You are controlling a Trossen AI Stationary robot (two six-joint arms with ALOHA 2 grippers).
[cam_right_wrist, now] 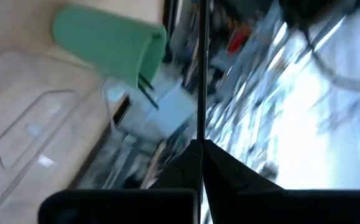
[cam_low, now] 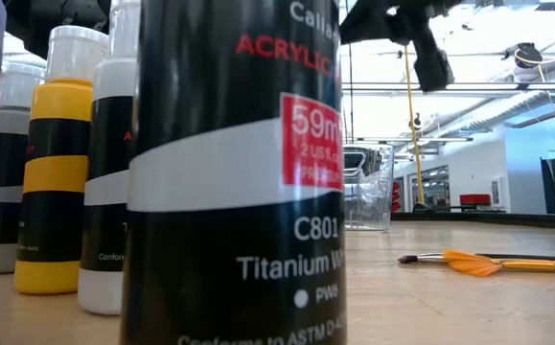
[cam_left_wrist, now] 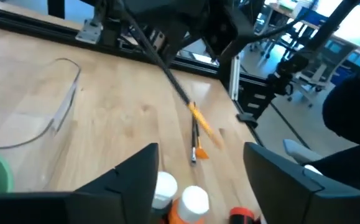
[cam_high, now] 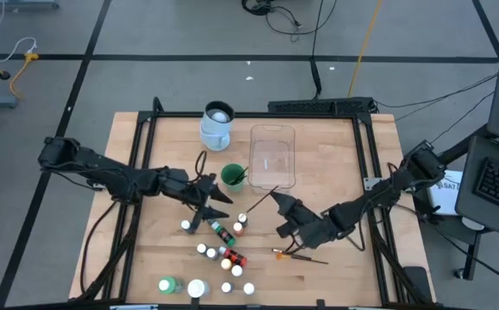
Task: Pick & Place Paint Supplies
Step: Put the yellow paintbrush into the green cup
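Observation:
Several small white-capped paint bottles [cam_high: 223, 250] stand and lie on the near middle of the table, and fill the low view as bottles [cam_low: 239, 192]. A larger green bottle [cam_high: 170, 284] and a white jar [cam_high: 197, 288] stand at the near edge. My left gripper [cam_high: 210, 209] [cam_left_wrist: 201, 162] is open, raised above an orange bottle [cam_left_wrist: 189, 208] and a second white cap [cam_left_wrist: 165, 186]. My right gripper [cam_high: 282, 209] [cam_right_wrist: 199, 144] is shut on a thin dark brush [cam_high: 258, 202]. More brushes [cam_high: 299, 255] [cam_low: 478, 261] lie on the table near it. My right gripper pinches the thin dark brush shaft [cam_right_wrist: 200, 124] between its two shut fingers. The shaft runs straight out from the fingertips, along the fingers, toward the paint bottles. In the left wrist view the brush [cam_left_wrist: 167, 74] slants down from the gripper toward the table.
A green cup [cam_high: 233, 176] with brushes stands mid-table, a clear plastic tub [cam_high: 272, 155] to its right, and a pale blue-white jug [cam_high: 217, 125] at the far edge. A black frame [cam_high: 365, 164] borders the wooden table. Bare wood lies on the left and the near right.

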